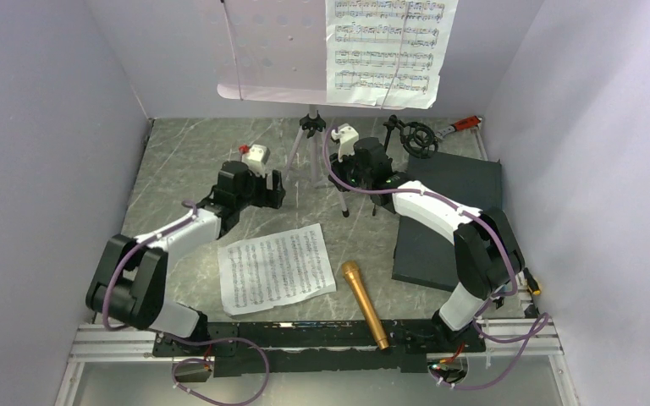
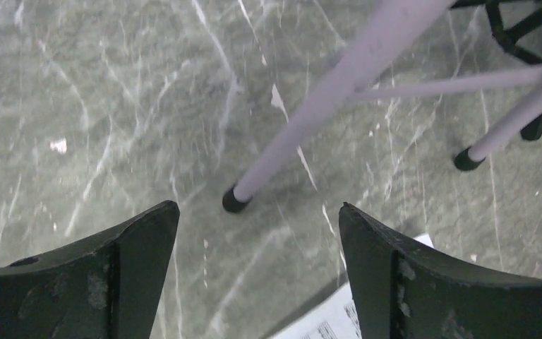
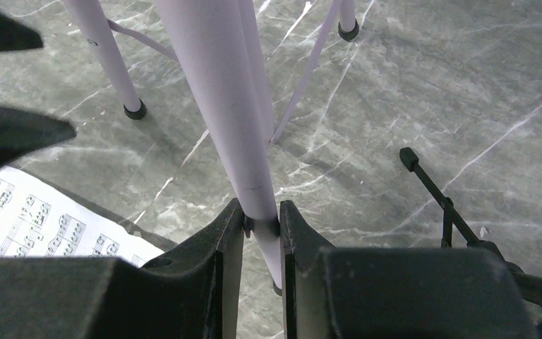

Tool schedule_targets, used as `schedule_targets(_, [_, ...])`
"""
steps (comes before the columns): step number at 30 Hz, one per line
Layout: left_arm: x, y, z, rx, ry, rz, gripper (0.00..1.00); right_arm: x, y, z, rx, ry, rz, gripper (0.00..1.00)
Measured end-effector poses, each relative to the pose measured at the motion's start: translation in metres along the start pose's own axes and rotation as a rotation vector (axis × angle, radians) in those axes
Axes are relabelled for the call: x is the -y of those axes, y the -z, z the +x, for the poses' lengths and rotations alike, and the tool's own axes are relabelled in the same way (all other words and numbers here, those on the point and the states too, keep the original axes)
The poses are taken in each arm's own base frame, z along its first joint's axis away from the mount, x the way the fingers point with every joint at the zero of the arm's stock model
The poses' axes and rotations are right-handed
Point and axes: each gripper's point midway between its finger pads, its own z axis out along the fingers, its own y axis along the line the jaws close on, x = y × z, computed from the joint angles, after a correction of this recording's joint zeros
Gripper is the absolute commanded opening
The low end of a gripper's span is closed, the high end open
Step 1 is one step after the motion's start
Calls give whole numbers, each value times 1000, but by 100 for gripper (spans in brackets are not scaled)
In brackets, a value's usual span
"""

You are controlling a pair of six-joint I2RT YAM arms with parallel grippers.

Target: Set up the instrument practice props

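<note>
While left fingers (image 2: 123, 279) gape apart, right fingers (image 3: 215, 272) clamp a leg of the lilac music stand (image 3: 215, 85).

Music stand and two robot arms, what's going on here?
Two robot arms are setting up music practice props. The right gripper is clamped on one leg of the lilac music stand, which carries one music sheet. The left gripper hangs open near another leg, holding nothing. A second sheet and the gold microphone lie on the table; the small black mic stand is empty.
</note>
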Motion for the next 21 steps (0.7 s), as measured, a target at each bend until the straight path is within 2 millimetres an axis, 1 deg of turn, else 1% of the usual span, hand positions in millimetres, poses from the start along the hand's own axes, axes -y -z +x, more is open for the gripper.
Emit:
schedule_targets(3, [-7, -16, -12, 9, 22, 46, 83, 0, 0, 0, -1, 0, 0, 6])
schedule_targets(5, [-4, -27, -16, 10, 10, 97, 81, 0, 0, -1, -3, 2, -1, 7])
schedule_targets(8, [6, -40, -15, 2, -26, 178, 79, 0, 0, 0, -10, 3, -1, 8])
schedule_targets(11, [11, -48, -12, 0, -52, 219, 75, 0, 0, 0, -14, 3, -1, 9])
schedule_targets(12, [12, -49, -11, -1, -56, 223, 71, 0, 0, 0, -15, 2, -1, 10])
schedule_targets(14, [11, -52, -10, -6, -66, 226, 60, 0, 0, 0, -16, 2, -1, 12])
schedule_targets(17, [11, -55, -15, 2, -88, 230, 46, 0, 0, 0, -16, 0, 1, 17])
schedule_targets(19, [11, -56, -17, 8, -99, 230, 38, 0, 0, -1, -17, -3, 2, 21])
schedule_targets(21, [11, -55, -16, 3, -105, 230, 30, 0, 0, -1, -21, -6, 4, 28])
